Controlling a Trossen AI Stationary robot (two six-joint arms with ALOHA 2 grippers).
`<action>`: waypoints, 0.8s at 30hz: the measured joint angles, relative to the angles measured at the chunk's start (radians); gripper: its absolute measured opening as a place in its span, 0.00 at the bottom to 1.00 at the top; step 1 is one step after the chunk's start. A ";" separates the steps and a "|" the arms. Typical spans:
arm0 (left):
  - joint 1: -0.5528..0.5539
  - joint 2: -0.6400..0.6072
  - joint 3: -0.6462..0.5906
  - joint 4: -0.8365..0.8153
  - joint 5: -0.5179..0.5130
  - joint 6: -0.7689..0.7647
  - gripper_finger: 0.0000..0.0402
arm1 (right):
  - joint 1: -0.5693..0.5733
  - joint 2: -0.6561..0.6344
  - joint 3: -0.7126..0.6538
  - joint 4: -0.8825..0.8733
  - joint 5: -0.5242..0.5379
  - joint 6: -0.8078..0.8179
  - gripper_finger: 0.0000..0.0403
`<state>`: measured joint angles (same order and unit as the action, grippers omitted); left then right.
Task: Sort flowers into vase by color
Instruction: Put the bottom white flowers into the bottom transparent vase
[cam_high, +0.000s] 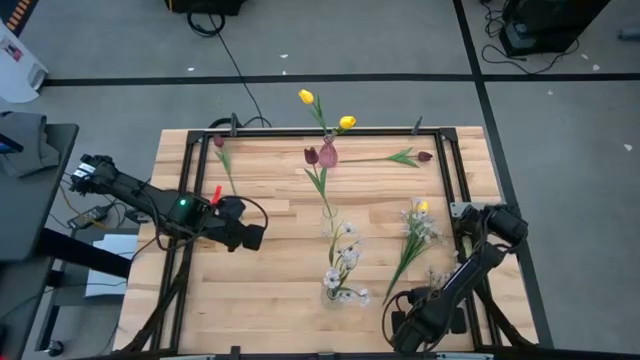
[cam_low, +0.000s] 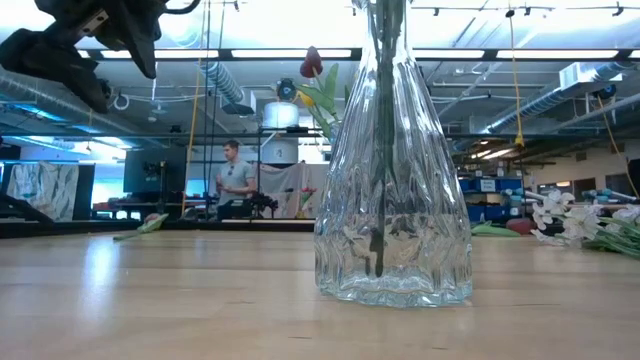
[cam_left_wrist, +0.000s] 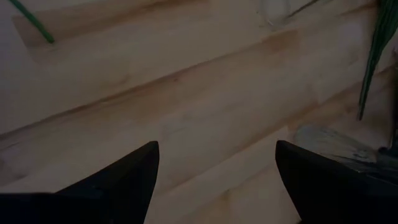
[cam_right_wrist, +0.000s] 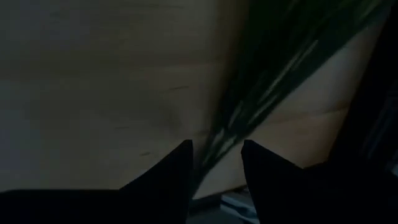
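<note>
Flowers lie and stand across a wooden table (cam_high: 270, 310), seen from above. Three clear vases are in use: a pink-tinted vase (cam_high: 328, 154) at the far edge holds two yellow tulips (cam_high: 306, 97); a middle vase (cam_high: 329, 222) holds one maroon tulip; the nearest vase (cam_high: 332, 285) holds white blossom sprays (cam_high: 346, 250). By this count the sorting looks partly done.

Loose flowers remain: a maroon tulip (cam_high: 219, 142) near the far left corner, another maroon tulip (cam_high: 424, 156) lying near the far right corner, and a bunch of white sprays with one yellow bloom (cam_high: 418, 226) on the right.

That bunch's green stems (cam_right_wrist: 249, 106) run down towards the right gripper (cam_right_wrist: 216, 155), low at the near right edge; its half-parted fingers straddle the stem ends, though actual contact cannot be confirmed.

The left gripper (cam_left_wrist: 216, 168) hangs over bare wood at mid-left, fingers spread wide, holding nothing.
</note>
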<state>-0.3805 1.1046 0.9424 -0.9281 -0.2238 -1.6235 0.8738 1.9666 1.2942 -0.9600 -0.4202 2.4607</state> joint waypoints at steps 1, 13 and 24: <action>0.000 0.000 0.000 0.004 0.007 0.000 0.81 | 0.001 0.012 0.000 0.008 -0.001 0.000 0.37; 0.000 0.000 0.000 0.109 0.018 -0.001 0.81 | 0.020 0.040 0.003 0.028 0.085 -0.027 0.37; 0.001 0.000 0.000 0.170 0.019 -0.003 0.81 | -0.009 -0.005 -0.001 0.017 0.361 -0.079 0.34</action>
<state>-0.3798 1.1049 0.9428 -0.7583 -0.2050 -1.6268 0.8653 1.9620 1.2936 -0.9431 -0.0591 2.3819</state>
